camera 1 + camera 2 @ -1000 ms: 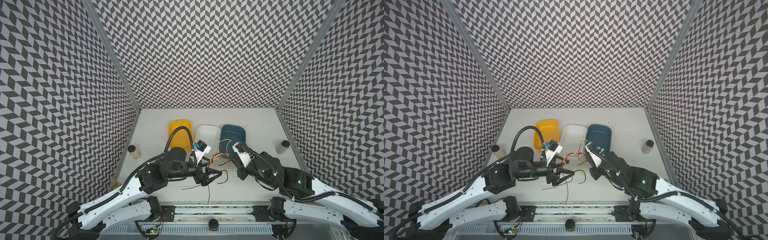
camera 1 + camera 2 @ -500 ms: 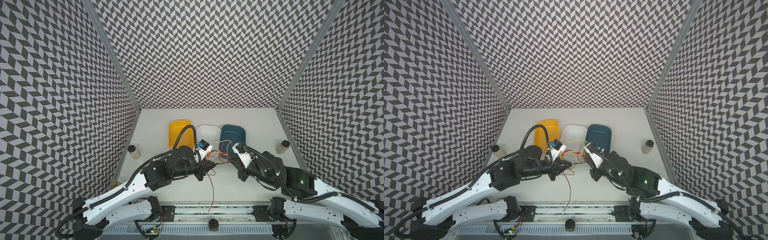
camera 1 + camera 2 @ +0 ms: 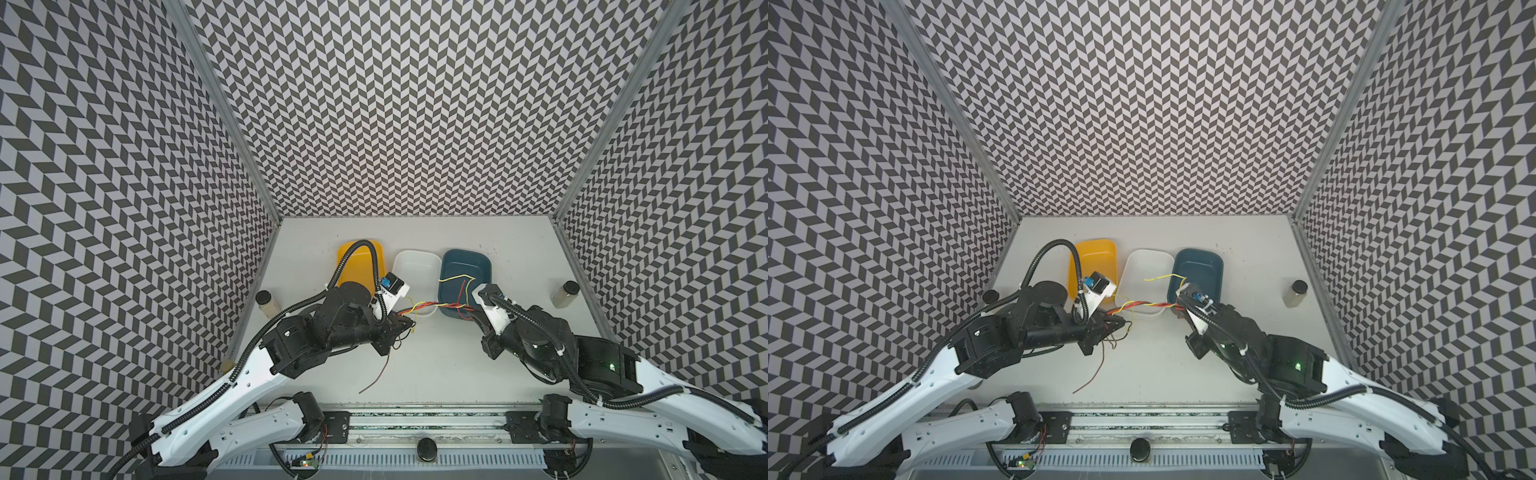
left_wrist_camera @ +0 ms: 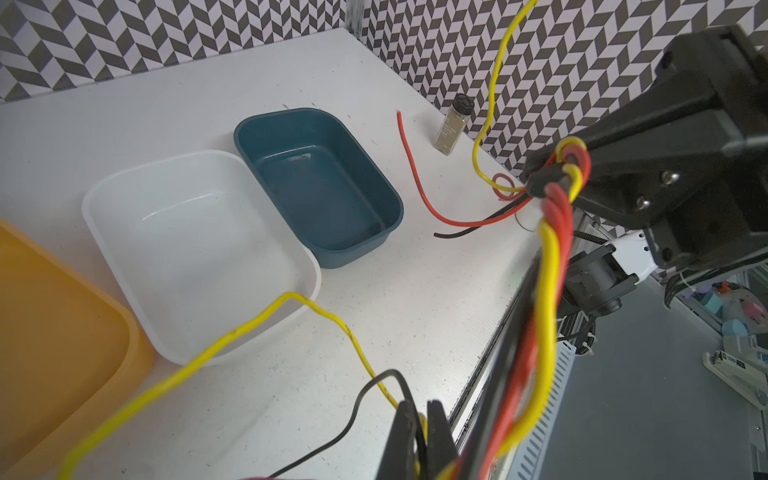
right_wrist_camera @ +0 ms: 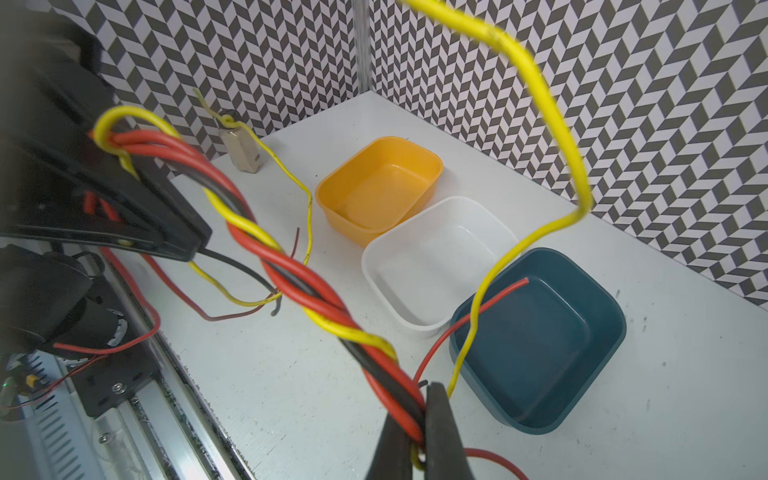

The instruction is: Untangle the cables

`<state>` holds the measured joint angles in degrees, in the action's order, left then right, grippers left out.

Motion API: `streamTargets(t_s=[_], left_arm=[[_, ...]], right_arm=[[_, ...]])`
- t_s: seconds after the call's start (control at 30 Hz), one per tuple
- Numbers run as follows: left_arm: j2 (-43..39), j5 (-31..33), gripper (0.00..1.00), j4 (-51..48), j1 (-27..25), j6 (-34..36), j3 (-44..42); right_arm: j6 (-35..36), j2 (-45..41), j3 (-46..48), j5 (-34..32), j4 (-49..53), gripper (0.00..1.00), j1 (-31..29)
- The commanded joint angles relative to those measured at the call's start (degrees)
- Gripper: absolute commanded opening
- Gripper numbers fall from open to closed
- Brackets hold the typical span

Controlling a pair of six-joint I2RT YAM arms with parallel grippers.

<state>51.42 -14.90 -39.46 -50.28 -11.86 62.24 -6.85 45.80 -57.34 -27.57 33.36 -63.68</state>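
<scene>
Left gripper (image 4: pixel 419 415) and right gripper (image 5: pixel 417 419) both pinch the twisted cables (image 5: pixel 299 266); we judge pulling apart could tighten the braid

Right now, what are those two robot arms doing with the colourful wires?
Each arm has its pincer shut on one side of the cables: the left pincer and the right pincer. The red, yellow and black strands stretch between them above the table, twisted together like a rope, so the untangling is not done yet.
</scene>
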Motion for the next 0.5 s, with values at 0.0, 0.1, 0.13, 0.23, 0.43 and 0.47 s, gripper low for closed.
streamTargets(t_s=[0.0,0.1,0.13,0.23,0.43,0.47], left_arm=[[-2.3,4.1,0.0,-8.1,1.9,1.3,3.0],[-0.8,1.5,0.0,-9.9,1.9,2.4,2.9],[-0.1,-0.5,0.0,-10.2,1.9,2.9,2.8],[2.7,-6.2,0.0,-10.6,1.9,3.0,2.7],[4.3,-6.9,0.0,-7.8,2.0,1.6,2.7],[4.4,-6.8,0.0,-6.9,2.0,0.9,2.8]], right_arm=[[-1.3,-2.0,-3.6,-14.1,8.5,0.0,1.3],[0.6,-2.9,-5.8,-12.7,8.7,0.0,1.4],[2.1,-2.8,-6.4,-11.3,8.9,0.0,1.4],[4.1,-0.3,-9.1,-6.6,11.9,0.06,1.4],[0.8,2.4,-11.3,1.1,14.2,0.3,1.4],[-0.5,2.1,-11.2,2.3,14.0,0.4,1.4]])
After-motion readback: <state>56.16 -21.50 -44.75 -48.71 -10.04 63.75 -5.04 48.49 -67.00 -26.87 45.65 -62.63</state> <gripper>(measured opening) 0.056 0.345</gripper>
